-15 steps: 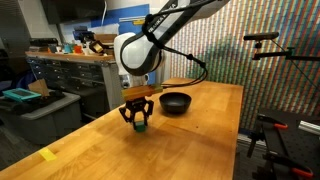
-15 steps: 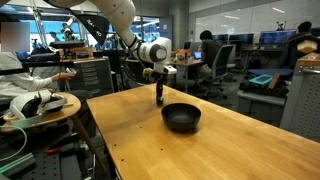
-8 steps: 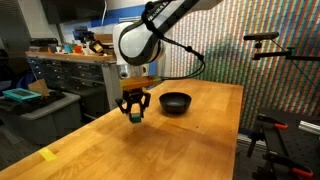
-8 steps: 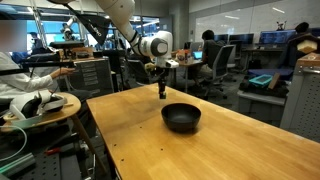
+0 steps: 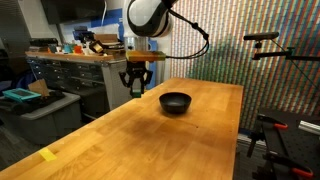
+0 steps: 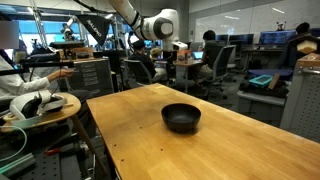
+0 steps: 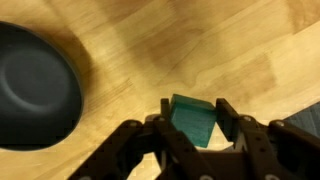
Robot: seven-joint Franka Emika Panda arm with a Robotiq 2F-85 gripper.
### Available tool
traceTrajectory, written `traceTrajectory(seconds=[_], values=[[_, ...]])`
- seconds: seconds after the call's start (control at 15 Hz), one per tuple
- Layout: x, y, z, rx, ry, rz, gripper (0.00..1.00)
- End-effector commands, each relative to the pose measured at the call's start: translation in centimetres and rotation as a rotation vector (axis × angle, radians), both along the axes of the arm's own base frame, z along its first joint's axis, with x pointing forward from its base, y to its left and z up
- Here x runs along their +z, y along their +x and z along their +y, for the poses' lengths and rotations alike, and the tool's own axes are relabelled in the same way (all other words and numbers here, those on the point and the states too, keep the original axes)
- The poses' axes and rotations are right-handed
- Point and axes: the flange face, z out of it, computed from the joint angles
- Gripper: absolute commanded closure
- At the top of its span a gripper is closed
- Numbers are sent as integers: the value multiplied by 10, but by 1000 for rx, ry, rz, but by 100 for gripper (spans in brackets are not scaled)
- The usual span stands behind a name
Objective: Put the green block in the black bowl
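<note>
My gripper (image 5: 137, 90) is shut on the green block (image 7: 190, 120), a small dark green cube held between both fingers, and holds it well above the wooden table. In the wrist view the gripper (image 7: 192, 112) shows with the block in it, and the black bowl (image 7: 35, 85) lies below at the left. The black bowl (image 5: 175, 102) sits on the table, off to one side of the gripper. It also shows in an exterior view (image 6: 181, 117), where the gripper (image 6: 170, 68) hangs high beyond it.
The wooden table (image 5: 150, 140) has a flat yellow scrap (image 5: 48, 154) near its front corner. Workbenches with clutter (image 5: 70, 48) stand behind. A tripod (image 5: 272, 130) stands beside the table. A person sits at a side table (image 6: 30, 100).
The gripper has risen from just above the table to well above it, carrying the green block. The bowl has not moved.
</note>
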Motion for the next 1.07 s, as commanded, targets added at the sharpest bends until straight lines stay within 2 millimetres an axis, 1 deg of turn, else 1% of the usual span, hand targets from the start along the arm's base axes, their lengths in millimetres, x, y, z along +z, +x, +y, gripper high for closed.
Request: traceTrajectory(seconds=[0.0, 0.2, 0.47, 0.73, 1.0], values=[[28, -20, -40, -26, -2, -43, 76], [38, -31, -76, -77, -6, -58, 76], [36, -47, -113, -131, -20, -47, 76], [24, -62, -147, -184, -32, -21, 76], [6, -70, -169, -207, -22, 18, 76]])
